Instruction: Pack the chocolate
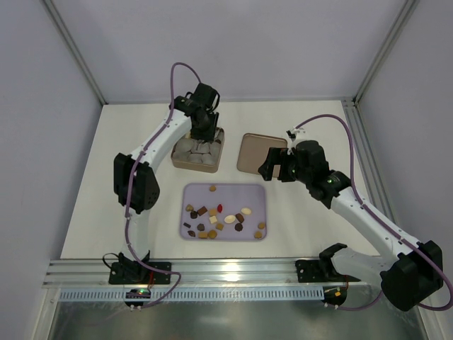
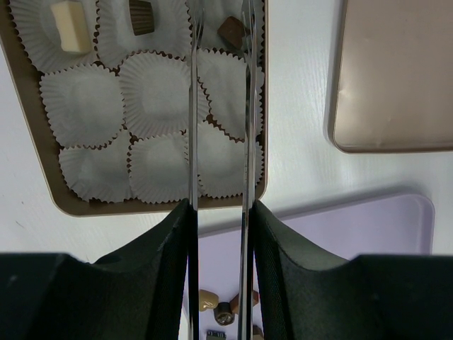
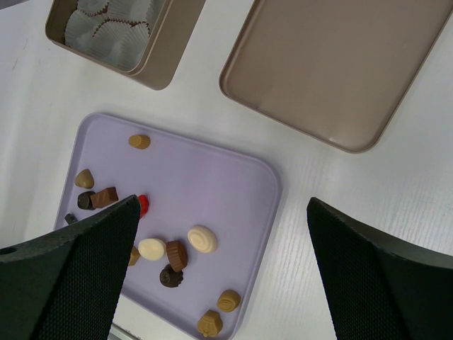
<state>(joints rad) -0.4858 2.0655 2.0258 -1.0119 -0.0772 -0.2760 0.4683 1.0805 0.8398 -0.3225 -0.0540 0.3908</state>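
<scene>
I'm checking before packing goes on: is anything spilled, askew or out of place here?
Nothing stands out. The loose chocolates all lie on the lavender tray, none on the table. Three pieces sit in paper cups in the tin, and the lid lies flat beside it.

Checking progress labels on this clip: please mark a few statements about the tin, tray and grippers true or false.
1. Three paper cups in the tin hold a chocolate. True: a cream-white piece, a dark one and a brown one.
2. The red piece sits in the tin. False: it lies on the lavender tray.
3. The right gripper grips a chocolate. False: its jaws are wide open and empty.
4. The lid lies off the tin, beside it. True.
5. The left gripper hovers over the tray. False: it is over the tin.
</scene>
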